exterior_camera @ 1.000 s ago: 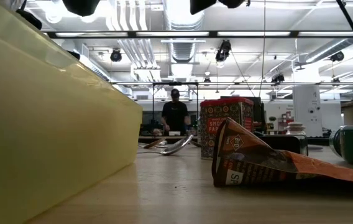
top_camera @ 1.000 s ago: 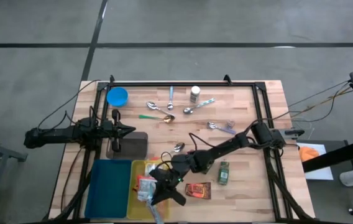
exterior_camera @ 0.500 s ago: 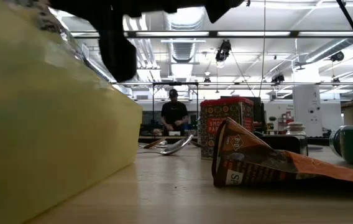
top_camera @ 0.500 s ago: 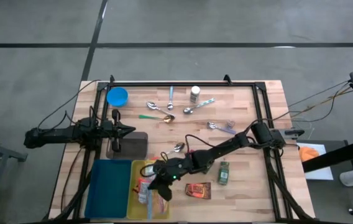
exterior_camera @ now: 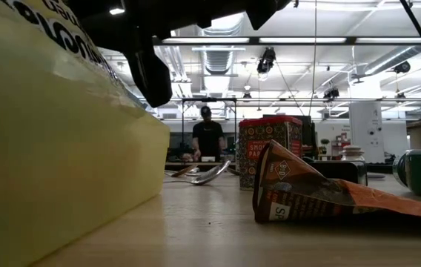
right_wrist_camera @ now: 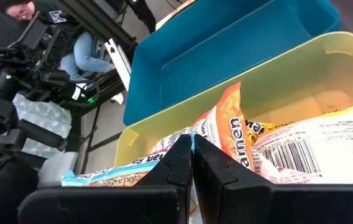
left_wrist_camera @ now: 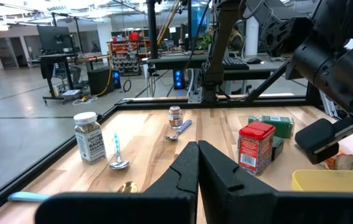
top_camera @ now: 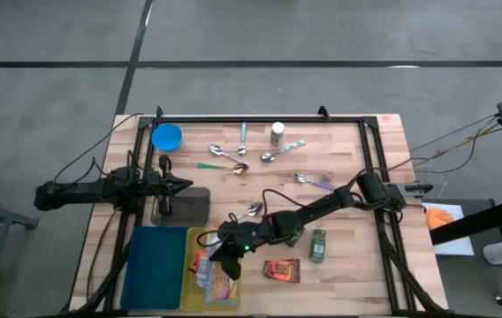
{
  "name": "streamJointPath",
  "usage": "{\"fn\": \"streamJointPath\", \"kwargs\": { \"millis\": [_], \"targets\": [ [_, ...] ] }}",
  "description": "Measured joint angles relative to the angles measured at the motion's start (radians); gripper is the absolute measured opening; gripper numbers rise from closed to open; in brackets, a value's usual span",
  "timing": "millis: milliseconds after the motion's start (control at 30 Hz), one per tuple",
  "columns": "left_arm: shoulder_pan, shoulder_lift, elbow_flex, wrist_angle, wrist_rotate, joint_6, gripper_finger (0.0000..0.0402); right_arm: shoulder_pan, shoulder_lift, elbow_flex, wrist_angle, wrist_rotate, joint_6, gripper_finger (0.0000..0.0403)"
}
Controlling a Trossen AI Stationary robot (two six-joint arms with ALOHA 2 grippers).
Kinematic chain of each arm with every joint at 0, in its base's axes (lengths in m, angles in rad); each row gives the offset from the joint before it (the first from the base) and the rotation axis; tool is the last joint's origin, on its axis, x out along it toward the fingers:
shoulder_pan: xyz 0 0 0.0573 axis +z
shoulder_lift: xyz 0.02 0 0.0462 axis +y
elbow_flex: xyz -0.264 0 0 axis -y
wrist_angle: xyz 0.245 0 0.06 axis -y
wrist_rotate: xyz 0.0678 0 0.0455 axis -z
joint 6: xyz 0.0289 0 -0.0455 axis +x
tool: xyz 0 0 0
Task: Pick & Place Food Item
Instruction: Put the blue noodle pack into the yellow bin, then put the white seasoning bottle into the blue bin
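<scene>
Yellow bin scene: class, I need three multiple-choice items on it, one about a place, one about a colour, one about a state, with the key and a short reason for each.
1. Where is the right gripper?
A. Over the blue bowl
B. Over the yellow bin
C. Beside the spice jar

2. What colour is the bin next to the yellow bin?
A. Teal blue
B. Red
C. White

3. How do the left gripper's fingers stand?
A. Wide open
B. Shut on a spoon
C. Shut, holding nothing

Key: 1 B, since the high view shows the right arm reaching to the yellow bin, above the ramen packet. 2 A, since the teal bin lies right alongside it. 3 C, since the left gripper shows its fingers pressed together with nothing between them.
</scene>
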Motion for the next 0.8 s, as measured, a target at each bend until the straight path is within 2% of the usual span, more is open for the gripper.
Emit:
{"fn": "streamJointPath", "kwargs": {
  "millis": [300, 633, 800],
  "targets": [
    [0.0, 0.0, 0.0, 0.0, 0.0, 0.0, 0.001, 0.0, -0.001, -0.001, 0.058, -0.043, 0.002, 0.0014],
    [0.0, 0.0, 0.0, 0.0, 0.0, 0.0, 0.001, 0.0, -0.003, 0.01, 0.06, -0.022, -0.045, 0.0132],
    [0.0, 0.0, 0.0, 0.0, 0.0, 0.0, 0.001, 0.0, -0.003, 0.055, 0.056, -0.017, -0.094, 0.0161]
  ]
}}
